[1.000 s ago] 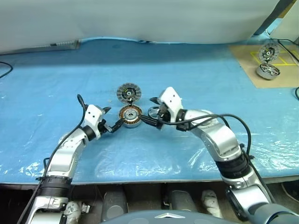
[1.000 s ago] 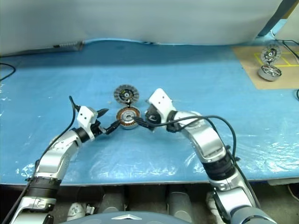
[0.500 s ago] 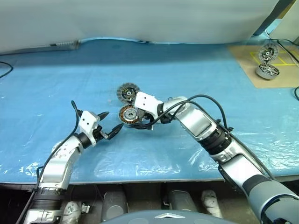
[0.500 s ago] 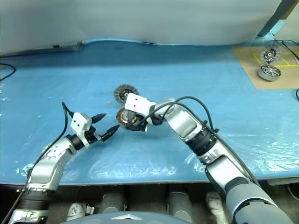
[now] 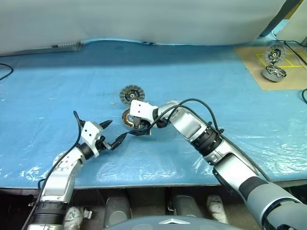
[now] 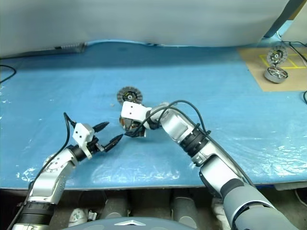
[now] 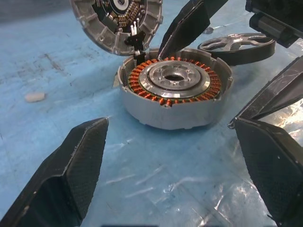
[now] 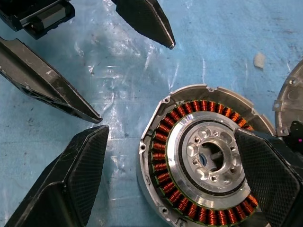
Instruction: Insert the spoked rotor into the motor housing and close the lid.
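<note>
**Right gripper over the open motor cup**

The round silver motor housing (image 7: 174, 92) with orange coils sits mid-frame on the blue sheet (image 5: 57, 86); it holds only its shiny hub; the dark spoked rotor ring (image 7: 236, 45) lies just beside it; the finned grey lid (image 5: 132, 94) lies above; the right gripper (image 5: 135, 130) has swung left over the cup, jaws wide, empty; the left gripper (image 5: 114, 132) has pulled back, jaws wide, empty.

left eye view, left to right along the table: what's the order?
left gripper → motor housing → right gripper → silver spoked motor on the brown board. I left out the lid, since it sits behind the housing at about the same place across.
</note>
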`<state>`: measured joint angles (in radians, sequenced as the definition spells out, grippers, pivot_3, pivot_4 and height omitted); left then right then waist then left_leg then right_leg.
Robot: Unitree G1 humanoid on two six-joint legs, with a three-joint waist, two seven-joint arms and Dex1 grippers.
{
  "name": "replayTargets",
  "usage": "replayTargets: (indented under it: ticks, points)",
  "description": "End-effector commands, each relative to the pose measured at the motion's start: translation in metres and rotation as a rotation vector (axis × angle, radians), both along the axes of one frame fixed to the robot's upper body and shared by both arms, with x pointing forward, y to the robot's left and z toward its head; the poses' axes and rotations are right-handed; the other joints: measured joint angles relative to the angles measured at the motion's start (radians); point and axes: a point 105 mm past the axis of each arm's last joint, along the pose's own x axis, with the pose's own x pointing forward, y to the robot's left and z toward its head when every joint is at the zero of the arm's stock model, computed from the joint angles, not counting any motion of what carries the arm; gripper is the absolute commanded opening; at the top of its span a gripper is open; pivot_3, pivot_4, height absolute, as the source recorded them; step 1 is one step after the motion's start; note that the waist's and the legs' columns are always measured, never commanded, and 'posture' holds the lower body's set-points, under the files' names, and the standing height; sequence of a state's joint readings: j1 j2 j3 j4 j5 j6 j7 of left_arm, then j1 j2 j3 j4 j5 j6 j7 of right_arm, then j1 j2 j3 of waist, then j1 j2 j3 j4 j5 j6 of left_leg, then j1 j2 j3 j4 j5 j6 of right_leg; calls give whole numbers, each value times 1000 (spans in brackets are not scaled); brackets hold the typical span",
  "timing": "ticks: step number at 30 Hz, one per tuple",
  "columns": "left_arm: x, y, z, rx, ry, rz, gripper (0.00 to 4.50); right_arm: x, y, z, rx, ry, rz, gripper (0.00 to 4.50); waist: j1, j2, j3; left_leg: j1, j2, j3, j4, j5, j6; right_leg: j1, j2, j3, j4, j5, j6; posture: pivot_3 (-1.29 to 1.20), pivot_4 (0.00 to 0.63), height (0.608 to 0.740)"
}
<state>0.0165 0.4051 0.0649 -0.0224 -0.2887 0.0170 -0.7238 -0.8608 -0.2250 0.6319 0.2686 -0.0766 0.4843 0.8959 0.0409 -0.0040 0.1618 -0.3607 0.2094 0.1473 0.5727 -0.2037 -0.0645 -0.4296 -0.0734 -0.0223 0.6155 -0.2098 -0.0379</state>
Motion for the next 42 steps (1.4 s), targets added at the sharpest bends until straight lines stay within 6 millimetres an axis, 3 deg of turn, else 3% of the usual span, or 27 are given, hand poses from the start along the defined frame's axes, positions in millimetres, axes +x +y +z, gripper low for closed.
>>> replayTargets:
  ticks: [1, 7, 15, 29, 42]
  points:
    - [-2, 4, 3, 6, -32, 14, 4500, 0, 4, 6, -11, -31, 35, 4477, 0, 0, 0, 0, 0, 0, 0, 0, 0, 0, 0, 0, 0, 0, 0, 0, 150, 740]
    - [-4, 4, -2, 8, -29, 21, 4500, 1, -7, -10, -82, -19, 18, 4477, 0, 0, 0, 0, 0, 0, 0, 0, 0, 0, 0, 0, 0, 0, 0, 0, 150, 740]
    - [1, 0, -2, 13, -38, 16, 4500, 10, -16, -11, -84, -22, -40, 1830, 1, 0, 0, 2, 0, 1, 1, 0, 0, 0, 0, 1, 3, 0, 0, 0, 150, 740]
    - [4, -4, 3, 12, -44, 8, 4500, -2, -35, -8, -97, 3, -56, 1777, 4, -1, 0, 4, 0, 1, 3, 0, 0, 3, 0, 1, 4, 0, -1, 0, 150, 740]
    - [4, -7, 1, 10, -36, -5, 4500, -14, -36, -6, -78, 15, -76, 1777, 3, -1, 0, 4, 0, 1, 2, 0, 0, 3, 0, 1, 3, 0, -1, 0, 150, 740]
